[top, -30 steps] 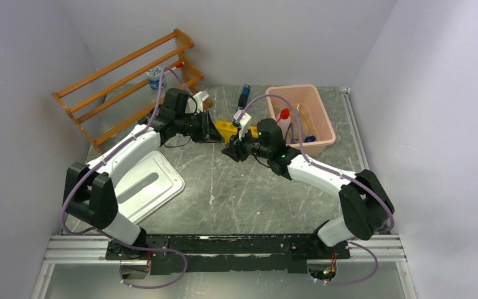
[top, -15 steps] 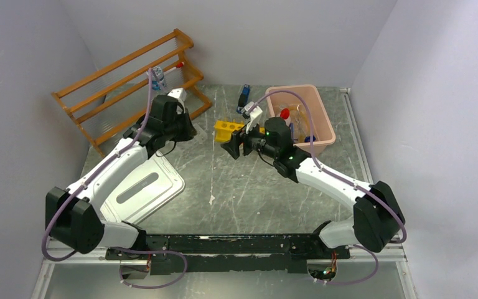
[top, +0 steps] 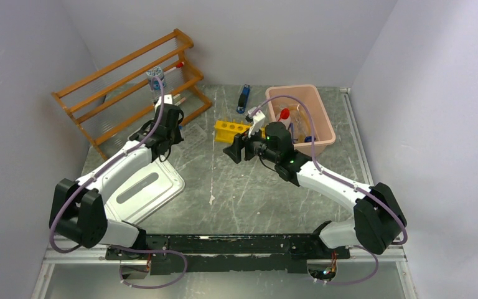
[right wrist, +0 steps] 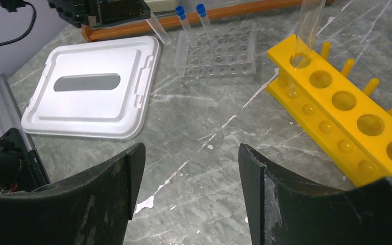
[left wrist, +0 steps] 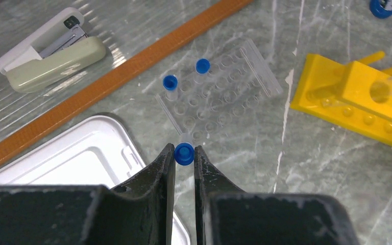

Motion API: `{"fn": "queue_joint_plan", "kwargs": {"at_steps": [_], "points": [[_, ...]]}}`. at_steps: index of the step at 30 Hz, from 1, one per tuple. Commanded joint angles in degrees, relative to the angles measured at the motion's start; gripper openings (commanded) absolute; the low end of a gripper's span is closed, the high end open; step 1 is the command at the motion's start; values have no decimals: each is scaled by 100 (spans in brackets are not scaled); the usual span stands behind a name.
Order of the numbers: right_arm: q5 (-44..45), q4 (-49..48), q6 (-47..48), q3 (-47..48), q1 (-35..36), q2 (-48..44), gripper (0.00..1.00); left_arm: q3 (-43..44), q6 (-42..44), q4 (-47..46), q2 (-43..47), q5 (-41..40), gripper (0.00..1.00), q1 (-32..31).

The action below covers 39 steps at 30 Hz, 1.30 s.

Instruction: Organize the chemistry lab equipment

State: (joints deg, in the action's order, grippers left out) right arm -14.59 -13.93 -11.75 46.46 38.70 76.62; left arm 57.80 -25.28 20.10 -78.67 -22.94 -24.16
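Near clear rack point(left wrist: 219, 87), left claw point(left wrist: 185, 150) pinching blue-capped tube point(left wrist: 184, 154) slanted cap-up, right claw point(right wrist: 189, 153) agape

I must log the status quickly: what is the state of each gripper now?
Left gripper: jaws closed on a blue-capped tube.
Right gripper: jaws open, holding nothing.

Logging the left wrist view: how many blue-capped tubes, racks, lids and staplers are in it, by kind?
blue-capped tubes: 3 (two in the clear rack, one in the left claw)
racks: 2 (the clear one and the yellow rack)
white lid: 1
stapler: 1
Total: 7
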Motion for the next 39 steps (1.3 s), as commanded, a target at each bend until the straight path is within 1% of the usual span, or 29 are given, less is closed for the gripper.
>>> {"fn": "queue_joint_plan", "kwargs": {"at_steps": [1, 8, 15, 29, 39], "points": [[37, 3, -62, -40, 4, -74, 70, 36, 127, -524, -262, -284, 13, 133], [77, 29, -76, -35, 6, -34, 70, -10, 289, -880, -556, -12, 13, 263], [118, 105, -29, 4, 3, 37, 70, 61, 300, -963, -785, 182, 12, 281], [154, 115, -16, 38, 1, 128, 69, 178, 317, -1009, -1167, 61, 12, 317], [159, 102, -40, 31, -4, 168, 69, 157, 286, -883, -1144, -189, 12, 330]]}}
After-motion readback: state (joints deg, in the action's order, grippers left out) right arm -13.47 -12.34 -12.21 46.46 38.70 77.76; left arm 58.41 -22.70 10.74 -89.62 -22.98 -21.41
